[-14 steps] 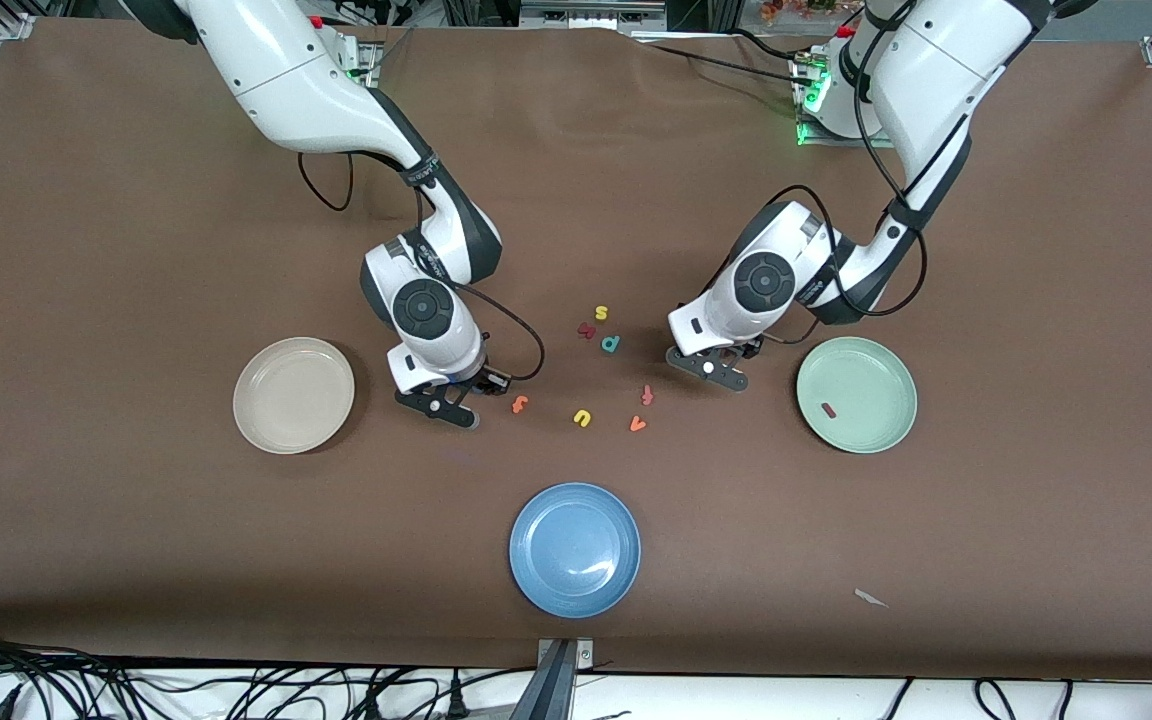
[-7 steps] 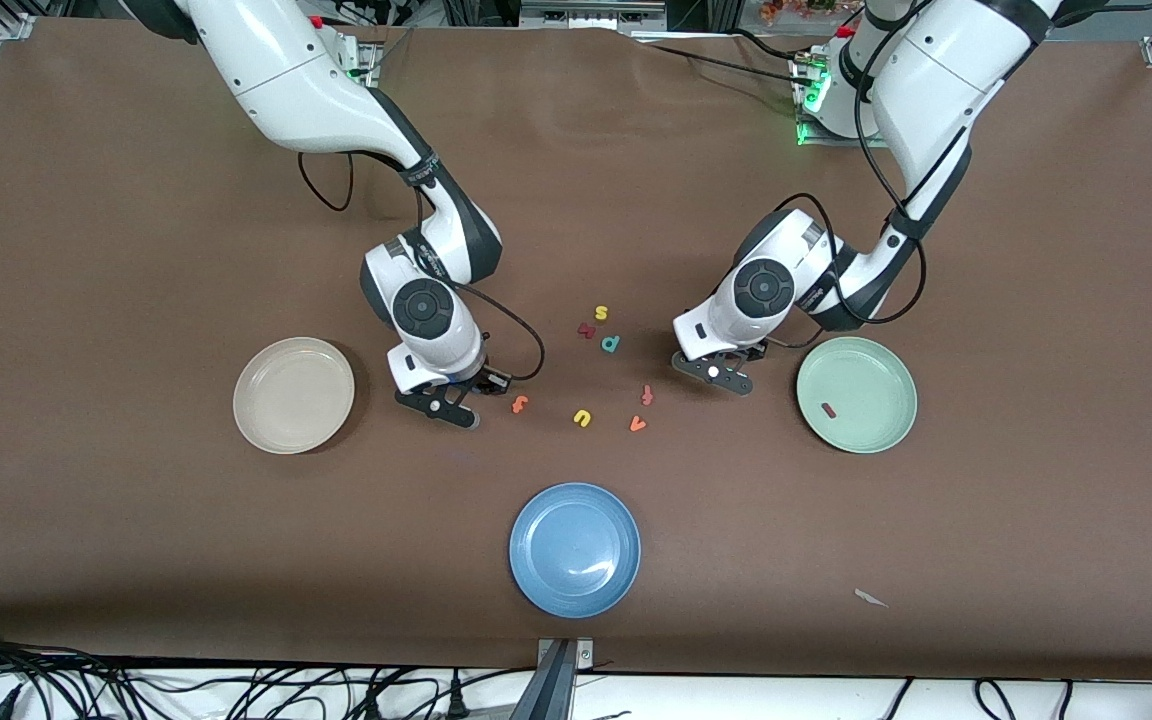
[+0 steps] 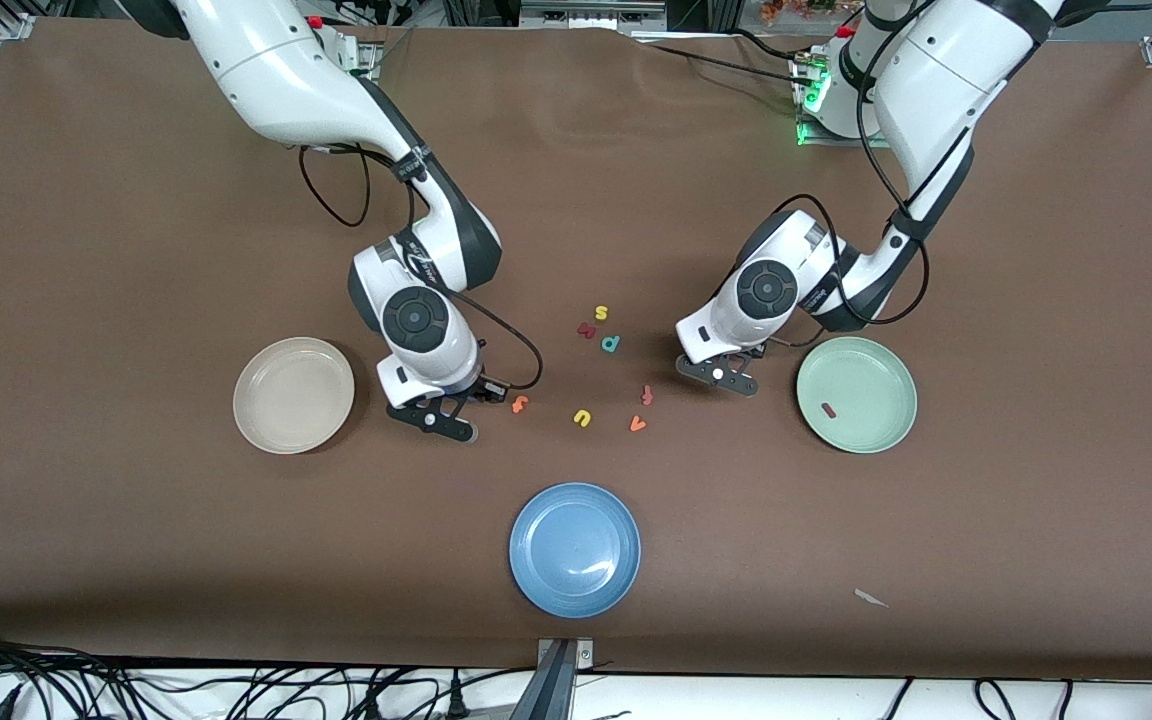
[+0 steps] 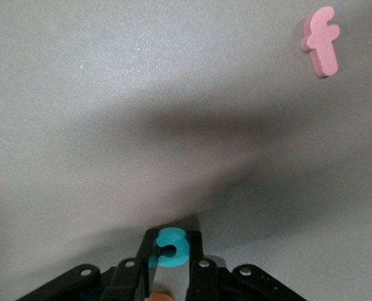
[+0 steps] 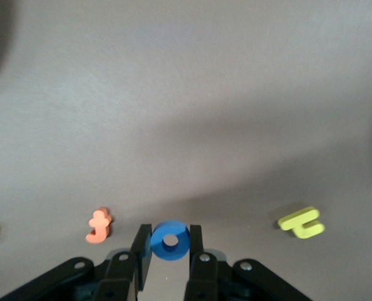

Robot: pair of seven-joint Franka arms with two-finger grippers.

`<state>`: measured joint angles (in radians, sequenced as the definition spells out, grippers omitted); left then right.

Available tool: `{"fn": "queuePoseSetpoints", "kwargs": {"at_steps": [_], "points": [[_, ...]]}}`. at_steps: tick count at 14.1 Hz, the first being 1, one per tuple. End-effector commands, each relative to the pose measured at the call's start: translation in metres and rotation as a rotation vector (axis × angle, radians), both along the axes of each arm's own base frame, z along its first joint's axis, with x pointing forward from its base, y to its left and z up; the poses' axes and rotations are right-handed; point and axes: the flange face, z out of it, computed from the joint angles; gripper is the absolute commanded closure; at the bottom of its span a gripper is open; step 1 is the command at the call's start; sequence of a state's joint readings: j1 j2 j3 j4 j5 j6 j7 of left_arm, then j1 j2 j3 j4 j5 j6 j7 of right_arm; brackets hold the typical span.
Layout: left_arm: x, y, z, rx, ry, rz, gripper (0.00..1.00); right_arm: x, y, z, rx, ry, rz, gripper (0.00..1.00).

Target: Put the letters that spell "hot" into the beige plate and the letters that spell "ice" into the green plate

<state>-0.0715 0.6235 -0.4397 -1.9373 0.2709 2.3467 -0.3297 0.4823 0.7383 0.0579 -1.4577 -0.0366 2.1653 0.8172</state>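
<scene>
The right gripper (image 5: pixel 168 243) pinches the blue o (image 5: pixel 170 240), ring face toward the wrist camera, low over the table (image 3: pixel 86 250) near the beige plate (image 3: pixel 293 394). The left gripper (image 4: pixel 171 252) pinches the teal c (image 4: pixel 171 247), its opening toward one finger, beside the green plate (image 3: pixel 856 394), where the dark red i (image 3: pixel 827 408) lies. A second ago the left jaws stood wider; the right arm has shifted slightly toward the beige plate. Only the wrist views show both held letters; the front view hides them. The yellow h (image 5: pixel 302 222) lies just beside the right gripper, the orange t (image 3: pixel 520 404) nearby
</scene>
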Motion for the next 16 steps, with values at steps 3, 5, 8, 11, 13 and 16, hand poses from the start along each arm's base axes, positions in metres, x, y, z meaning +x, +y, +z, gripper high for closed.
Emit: {"fn": "queuePoseSetpoints", "kwargs": {"at_steps": [3,5,8,11,13,16], "points": [[0.032,0.027,0.047,0.007,-0.097,0.051,1.00,0.006,-0.059,0.047,-0.011,0.075,0.182,0.84],[0.048,0.050,0.057,0.014,-0.102,0.086,1.00,0.002,-0.093,0.048,-0.013,0.099,0.235,0.84],[0.075,0.080,0.081,0.049,-0.072,0.050,1.00,0.000,-0.148,0.052,-0.035,0.112,0.317,0.84],[0.094,0.120,0.094,0.060,-0.065,0.074,1.00,-0.013,-0.198,0.038,-0.047,0.102,0.391,0.84],[0.107,0.169,0.094,0.063,-0.074,0.105,1.00,-0.022,-0.227,0.020,-0.044,0.072,0.432,0.84],[0.109,0.196,0.079,0.071,-0.053,0.125,1.00,-0.031,-0.260,-0.007,-0.022,0.013,0.480,0.83]]}}
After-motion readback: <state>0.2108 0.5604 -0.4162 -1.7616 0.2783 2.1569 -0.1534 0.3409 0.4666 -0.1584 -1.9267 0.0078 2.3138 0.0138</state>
